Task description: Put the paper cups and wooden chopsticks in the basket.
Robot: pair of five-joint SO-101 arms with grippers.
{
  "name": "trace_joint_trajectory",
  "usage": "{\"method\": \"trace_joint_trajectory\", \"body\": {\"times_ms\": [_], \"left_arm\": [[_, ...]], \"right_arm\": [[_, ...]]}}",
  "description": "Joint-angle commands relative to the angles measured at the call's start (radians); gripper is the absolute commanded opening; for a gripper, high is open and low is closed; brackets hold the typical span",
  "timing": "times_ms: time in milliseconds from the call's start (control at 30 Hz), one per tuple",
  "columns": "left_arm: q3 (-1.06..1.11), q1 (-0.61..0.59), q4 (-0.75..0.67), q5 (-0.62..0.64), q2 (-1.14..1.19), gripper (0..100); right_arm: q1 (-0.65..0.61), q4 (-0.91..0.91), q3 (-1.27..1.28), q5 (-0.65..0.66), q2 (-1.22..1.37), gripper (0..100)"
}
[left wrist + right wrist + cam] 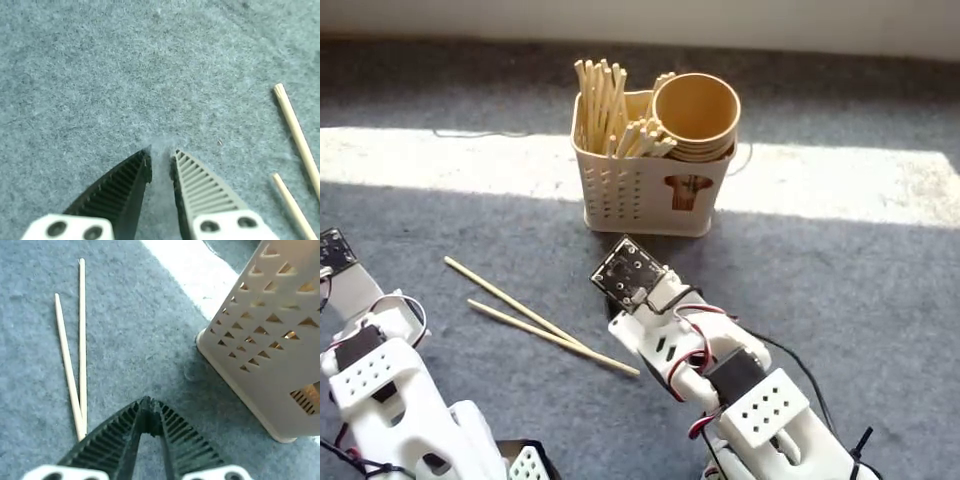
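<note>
A white perforated basket (650, 190) stands upright on grey carpet (840, 280), already holding a nested stack of paper cups (695, 115) and, beside the stack in the same basket, a bundle of wooden chopsticks (605, 100) standing on end. Two loose chopsticks (535, 318) lie nearly parallel on the carpet in front of the basket, off its left-arm corner and clear of its wall. The right gripper (149, 407) hangs well above the carpet near the basket's front wall (265, 355), its ribbed fingers pressed together at the tips with nothing between them; the loose pair (75, 355) lies just beside it, on the side away from the basket. The left gripper (160, 160) is farther from the basket, beyond the loose pair (297, 135), its fingers a narrow gap apart and empty, pointed down at bare carpet.
</note>
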Motion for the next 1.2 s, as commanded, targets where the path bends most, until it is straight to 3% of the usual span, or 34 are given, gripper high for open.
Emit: {"method": "trace_joint_trajectory", "body": {"times_ms": [0, 133, 600, 733, 833, 1167], "left_arm": [[-0.082, 0.048, 0.006, 0.006, -0.018, 12], [-0.216, 0.061, 0.124, -0.031, -0.018, 15], [-0.496, 0.355, 0.45, -0.617, -0.008, 15], [-0.519, 0.475, 0.534, -0.667, -0.008, 15], [-0.512, 0.585, 0.597, -0.783, -0.007, 15], [-0.45, 0.837, 0.721, -1.016, -0.007, 15]], "right_arm": [[0.059, 0.002, 0.036, 0.008, -0.021, 0.6], [0.173, 0.002, 0.076, 0.008, -0.022, 0.6], [0.593, 0.028, 0.166, 0.006, -0.022, 0.5], [0.647, 0.147, 0.159, 0.006, -0.022, 0.5], [0.671, 0.206, 0.16, 0.006, -0.022, 0.5], [0.719, 0.24, 0.214, 0.012, -0.022, 0.5]]}}
